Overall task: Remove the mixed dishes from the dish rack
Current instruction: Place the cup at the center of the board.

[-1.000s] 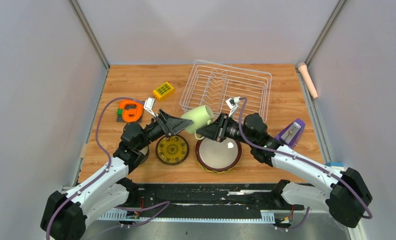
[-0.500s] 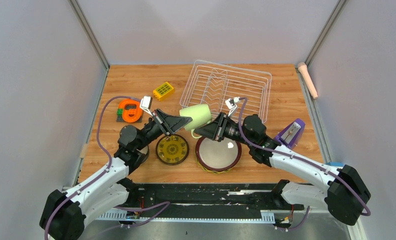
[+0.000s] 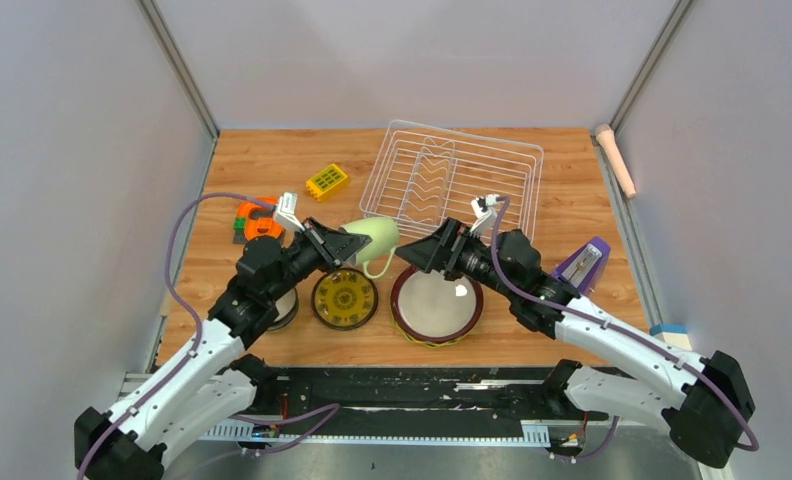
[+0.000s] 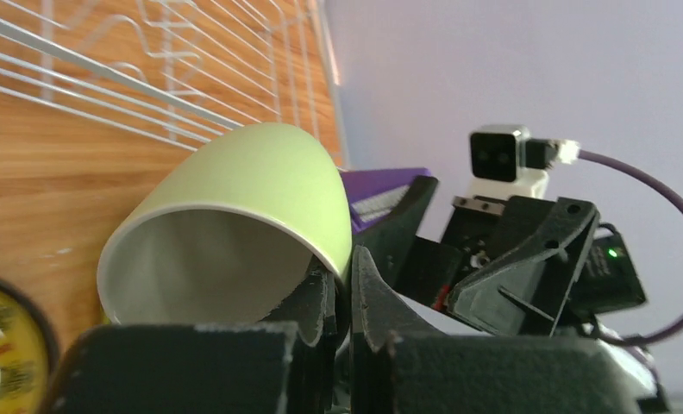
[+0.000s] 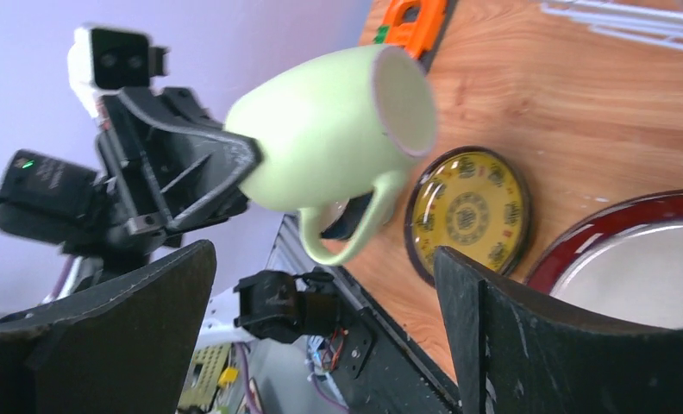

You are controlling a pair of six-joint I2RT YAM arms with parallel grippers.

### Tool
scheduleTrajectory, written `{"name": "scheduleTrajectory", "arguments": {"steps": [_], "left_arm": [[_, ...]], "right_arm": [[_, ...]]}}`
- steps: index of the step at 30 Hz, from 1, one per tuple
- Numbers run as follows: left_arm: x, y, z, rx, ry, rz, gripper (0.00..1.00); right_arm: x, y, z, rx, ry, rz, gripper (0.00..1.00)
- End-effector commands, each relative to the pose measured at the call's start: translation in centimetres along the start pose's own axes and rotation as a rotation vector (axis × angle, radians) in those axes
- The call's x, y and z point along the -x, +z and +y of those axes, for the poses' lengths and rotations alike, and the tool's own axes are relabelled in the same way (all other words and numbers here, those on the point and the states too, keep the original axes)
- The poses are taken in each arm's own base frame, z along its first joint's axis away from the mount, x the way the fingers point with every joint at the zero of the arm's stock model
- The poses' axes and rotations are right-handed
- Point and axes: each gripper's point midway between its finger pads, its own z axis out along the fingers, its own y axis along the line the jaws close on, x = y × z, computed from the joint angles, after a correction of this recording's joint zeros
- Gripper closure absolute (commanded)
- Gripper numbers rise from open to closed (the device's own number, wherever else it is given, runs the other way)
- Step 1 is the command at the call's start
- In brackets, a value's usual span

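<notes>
- Your left tool (image 3: 344,245) has just clamped. Its fingers were spread a second ago and are now pressed together on the rim wall of the light green ceramic mug (image 3: 374,238); the left wrist view shows this plainly.
- Your right tool (image 3: 424,250) was pinching the mug from the far side. It now stands spread wide and clear of it, with the mug out beyond its parted fingers in the right wrist view.
- I read this as the handover being done. The mug hangs from the left tool alone, tipped on its side in the air, just off the near-left corner of the white wire dish rack (image 3: 442,180).
- From above, the rack shows no dishes between its dividers, so I judge the mug to be the last piece. It only needs setting down on the wooden worktop (image 3: 272,165) near-left of the rack.
- The small black plate with the yellow pattern (image 3: 345,298) and the maroon-rimmed pale plate (image 3: 436,305) already lie on the near side of the rack.
- Your left arm (image 3: 222,335) covers most of a round dish (image 3: 284,308) further near-left of the rack, and you cannot tell what kind it is.
- A yellowish edge shows under the maroon-rimmed plate. Whether more plates are stacked there is not clear.
- The orange ring-shaped thing (image 3: 255,222), left of the rack, is partly cut off by the same arm.
</notes>
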Motion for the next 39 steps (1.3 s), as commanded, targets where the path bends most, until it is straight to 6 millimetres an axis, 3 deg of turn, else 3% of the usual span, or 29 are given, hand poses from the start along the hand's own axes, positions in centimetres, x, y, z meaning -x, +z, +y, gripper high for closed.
{"name": "scheduleTrajectory", "arguments": {"steps": [1, 4, 5, 9, 12, 13, 14, 18, 21, 27, 34, 39], "left_arm": [[5.4, -2.1, -1.7, 0.161, 0.178, -0.167, 1.0], [6.7, -3.3, 0.9, 0.373, 0.251, -0.174, 1.0], [7.3, -3.9, 2.6, 0.499, 0.274, -0.177, 1.0], [8.9, -5.1, 7.3, 0.859, 0.368, -0.134, 1.0], [9.3, -5.1, 9.5, 1.033, 0.444, -0.051, 1.0], [9.6, -4.2, 9.9, 1.075, 0.473, -0.014, 1.0], [10.3, -4.6, 9.7, 1.122, 0.493, -0.013, 1.0], [11.0, -4.2, 12.8, 1.304, 0.56, 0.061, 1.0], [11.5, -4.1, 14.5, 1.336, 0.581, 0.117, 1.0], [10.5, -1.6, 17.6, 1.197, 0.598, 0.304, 1.0], [8.9, -1.2, 21.1, 1.273, 0.591, 0.42, 1.0], [8.2, -0.9, 22.4, 1.291, 0.576, 0.455, 1.0]], "right_arm": [[2.2, -1.1, -1.8, -0.169, -0.037, -0.087, 0.0], [2.5, -1.8, -4.2, -0.272, -0.051, -0.129, 0.0], [2.6, -2.0, -4.8, -0.298, -0.052, -0.135, 0.0], [2.9, -2.5, -5.5, -0.331, -0.109, -0.147, 0.0], [2.8, -2.9, -6.2, -0.364, -0.123, -0.146, 0.0], [2.8, -3.0, -6.3, -0.367, -0.126, -0.146, 0.0], [2.8, -3.0, -6.4, -0.369, -0.137, -0.145, 0.0], [2.4, -3.3, -6.9, -0.383, -0.145, -0.129, 0.0], [2.4, -3.5, -7.0, -0.391, -0.171, -0.128, 0.0], [2.5, -3.5, -7.0, -0.386, -0.211, -0.117, 0.0], [2.3, -3.5, -7.2, -0.38, -0.212, -0.116, 0.0], [2.2, -3.5, -7.0, -0.368, -0.217, -0.11, 0.0]]}}
